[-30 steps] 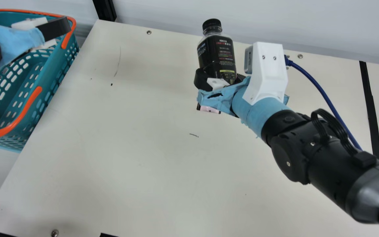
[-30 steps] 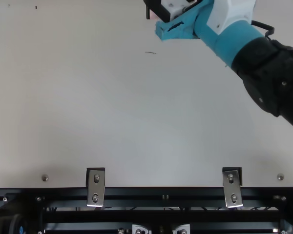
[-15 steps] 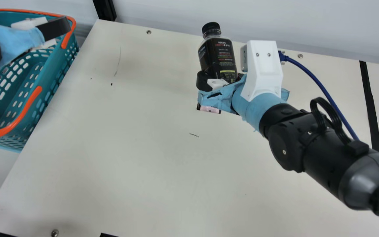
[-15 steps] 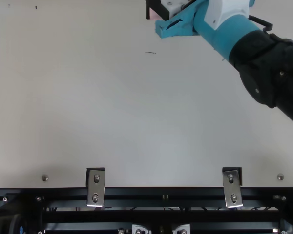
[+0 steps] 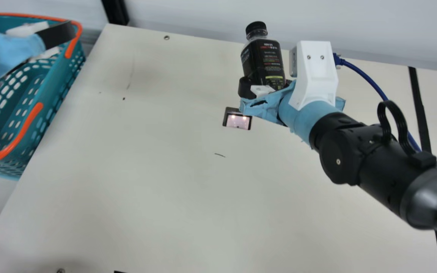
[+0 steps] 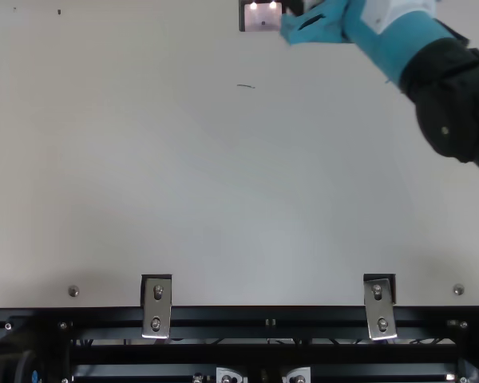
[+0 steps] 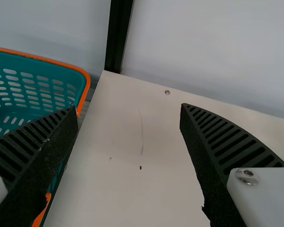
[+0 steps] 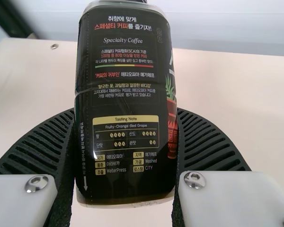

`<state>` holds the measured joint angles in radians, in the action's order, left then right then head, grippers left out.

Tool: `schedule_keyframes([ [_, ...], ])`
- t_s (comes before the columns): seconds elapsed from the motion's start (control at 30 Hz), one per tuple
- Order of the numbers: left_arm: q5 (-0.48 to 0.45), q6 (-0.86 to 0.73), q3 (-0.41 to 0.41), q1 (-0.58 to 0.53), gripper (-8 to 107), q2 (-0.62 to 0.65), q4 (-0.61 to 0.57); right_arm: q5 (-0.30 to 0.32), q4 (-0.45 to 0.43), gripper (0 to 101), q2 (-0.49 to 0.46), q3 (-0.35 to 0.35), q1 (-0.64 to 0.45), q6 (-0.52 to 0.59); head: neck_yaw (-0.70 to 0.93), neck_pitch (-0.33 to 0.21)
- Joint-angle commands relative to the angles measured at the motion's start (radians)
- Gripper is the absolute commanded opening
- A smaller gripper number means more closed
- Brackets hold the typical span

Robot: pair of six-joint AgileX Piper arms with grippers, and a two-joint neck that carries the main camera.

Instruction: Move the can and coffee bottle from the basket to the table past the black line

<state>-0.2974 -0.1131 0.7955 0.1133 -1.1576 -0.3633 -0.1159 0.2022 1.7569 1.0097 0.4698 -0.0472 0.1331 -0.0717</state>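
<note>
1 basket [image 5: 56,72], cut off; right gripper [image 5: 266,84] holds coffee bottle [image 5: 264,58]; left gripper [image 5: 56,35] gapes wide.

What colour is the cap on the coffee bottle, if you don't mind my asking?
The cap is black, best seen in the main view.

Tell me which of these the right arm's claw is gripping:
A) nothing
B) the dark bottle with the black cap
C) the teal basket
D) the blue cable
B: the right claw has a ribbed finger against each side of the dark bottle.
</note>
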Motion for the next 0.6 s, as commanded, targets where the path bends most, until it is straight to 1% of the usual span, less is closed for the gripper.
schedule_keyframes([
  [0.0, 0.000, 0.000, 0.000, 0.000, 90, 0.000, 0.000, -0.005, 0.043, 0, -0.011, -0.017, -0.026, 0.047, -0.049, 0.003],
  [0.33, 0.000, 0.000, 0.000, 0.000, 90, 0.000, 0.000, -0.039, 0.231, 0, -0.083, -0.131, -0.140, 0.229, -0.310, 0.005],
  [0.57, 0.000, 0.000, 0.000, 0.000, 90, 0.000, 0.000, -0.057, 0.346, 0, -0.151, -0.216, -0.218, 0.332, -0.503, -0.012],
])
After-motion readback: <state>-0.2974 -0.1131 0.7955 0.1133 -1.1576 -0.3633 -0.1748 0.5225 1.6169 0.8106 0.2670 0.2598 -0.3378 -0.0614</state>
